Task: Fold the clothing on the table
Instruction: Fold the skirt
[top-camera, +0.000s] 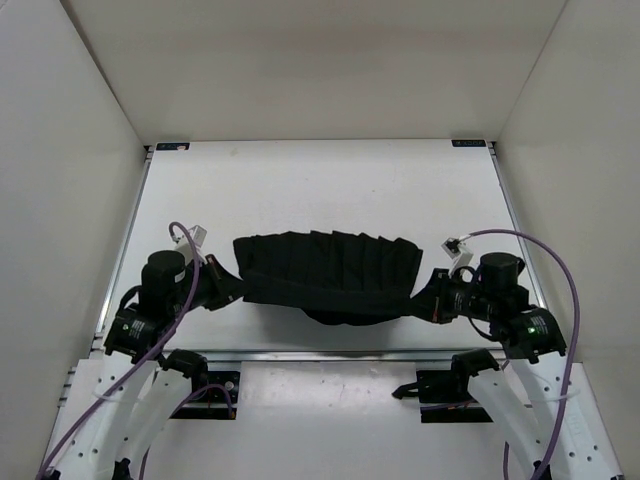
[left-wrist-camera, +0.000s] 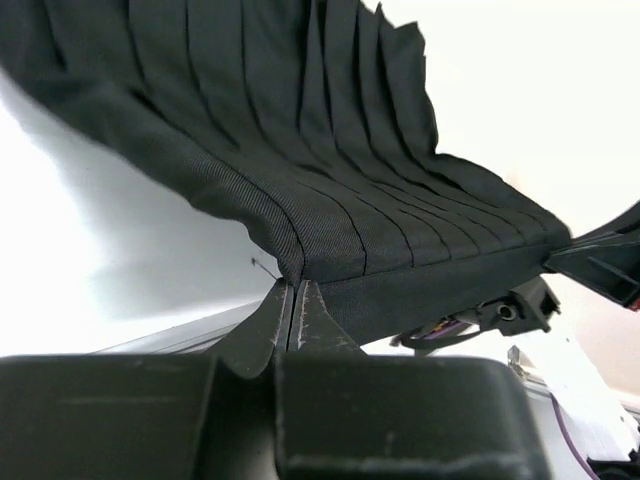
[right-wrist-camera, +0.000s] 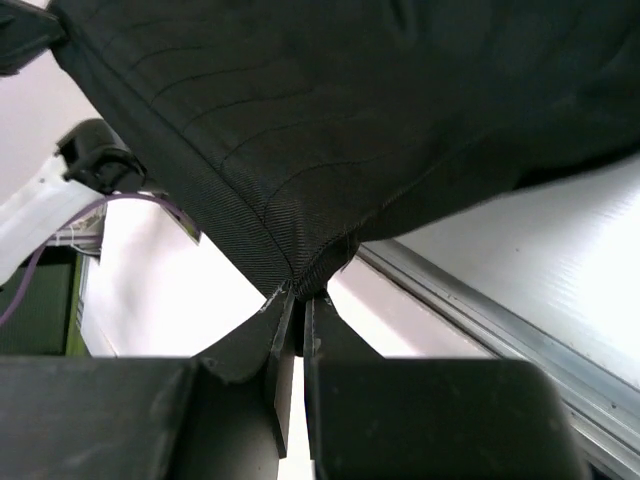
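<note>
White table (top-camera: 320, 180) underneath; left pincer (left-wrist-camera: 293, 300), right pincer (right-wrist-camera: 298, 300) pinched shut on clothing (top-camera: 330, 265) end corners; thin bite, could slip under tension.

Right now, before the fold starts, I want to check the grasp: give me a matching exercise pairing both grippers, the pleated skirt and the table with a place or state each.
1 left gripper
2 right gripper
3 pleated skirt
4 table

A shut on the skirt's right end
B white, with metal edge rails
C shut on the skirt's left end
D black, strung between the two grippers

Pairs: 1-C, 2-A, 3-D, 4-B
</note>
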